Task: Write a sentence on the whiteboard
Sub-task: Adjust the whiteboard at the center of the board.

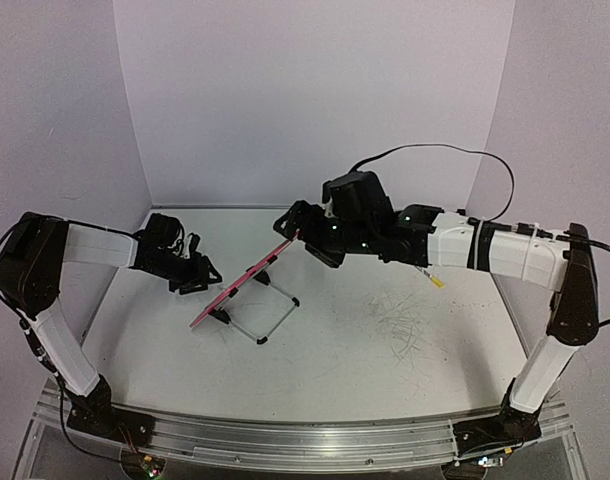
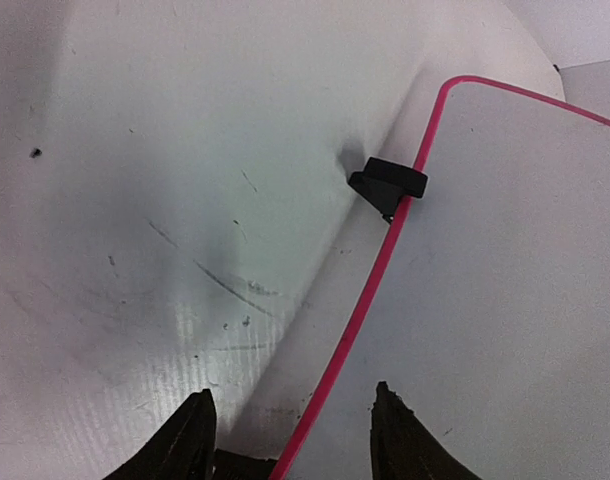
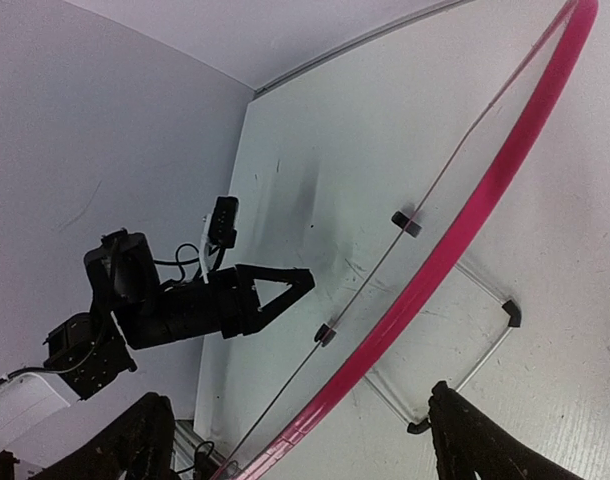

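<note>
Whiteboard (image 1: 247, 283) is standing tilted on its silver-white wire stand (image 1: 277, 312), mid-counter (image 1: 385, 370), with its pink rim edge-on to the top camera. Left end effector (image 1: 207, 279) is hovering just beside the board's left edge. Its wrist view is showing the fingers (image 2: 190, 445) apart, the rim running between them with a gap on each side. Right end effector (image 1: 288, 226) is sitting at the board's upper right end, fingers (image 3: 480, 440) spread wide and straddling the rim, not gripping. Grey scratch marks (image 1: 405, 325) are showing on the counter to the right.
</note>
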Tool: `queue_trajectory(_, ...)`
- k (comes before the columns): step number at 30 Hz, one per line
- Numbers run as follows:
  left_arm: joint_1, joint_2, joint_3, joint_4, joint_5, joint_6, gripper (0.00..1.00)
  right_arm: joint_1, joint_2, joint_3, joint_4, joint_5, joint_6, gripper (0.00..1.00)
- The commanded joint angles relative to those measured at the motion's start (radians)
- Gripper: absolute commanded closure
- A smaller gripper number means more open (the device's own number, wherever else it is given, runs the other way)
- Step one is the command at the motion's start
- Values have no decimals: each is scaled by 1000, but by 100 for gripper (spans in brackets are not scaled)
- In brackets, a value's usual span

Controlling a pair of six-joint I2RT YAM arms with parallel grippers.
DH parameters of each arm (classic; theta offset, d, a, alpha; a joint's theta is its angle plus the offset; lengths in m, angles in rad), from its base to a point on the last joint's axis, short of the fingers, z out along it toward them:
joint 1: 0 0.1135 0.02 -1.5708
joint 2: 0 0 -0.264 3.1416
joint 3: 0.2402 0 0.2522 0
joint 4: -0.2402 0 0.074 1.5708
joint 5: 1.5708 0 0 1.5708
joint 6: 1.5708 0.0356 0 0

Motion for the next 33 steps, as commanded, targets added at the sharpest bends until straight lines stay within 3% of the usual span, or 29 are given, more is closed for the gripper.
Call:
queue_trajectory(1,-71,30,-42,80,-47,-25,56,26,36,85,-30,85,-59,15)
queue_trajectory(7,-126,-16,-127,98,-122,-78,72,36,49,103,-85,145,-138,33)
queue_trajectory(14,-205,-89,-206,112,-132,-163,77,31,2,85,-88,156,-316,52)
queue_trajectory(21,-340,-122,-243,120,-174,-263,81,-69,-33,20,-86,-136,-490,63)
queue_trajectory(27,-527,-131,-241,182,-252,-397,84,-234,-42,-7,-119,-473,-755,82)
queue_trajectory(30,-638,-90,-200,227,-305,-440,84,-279,-2,36,-226,-508,-925,100)
queue_trajectory(33,-714,-45,-148,232,-353,-444,84,-281,23,44,-275,-503,-1085,100)
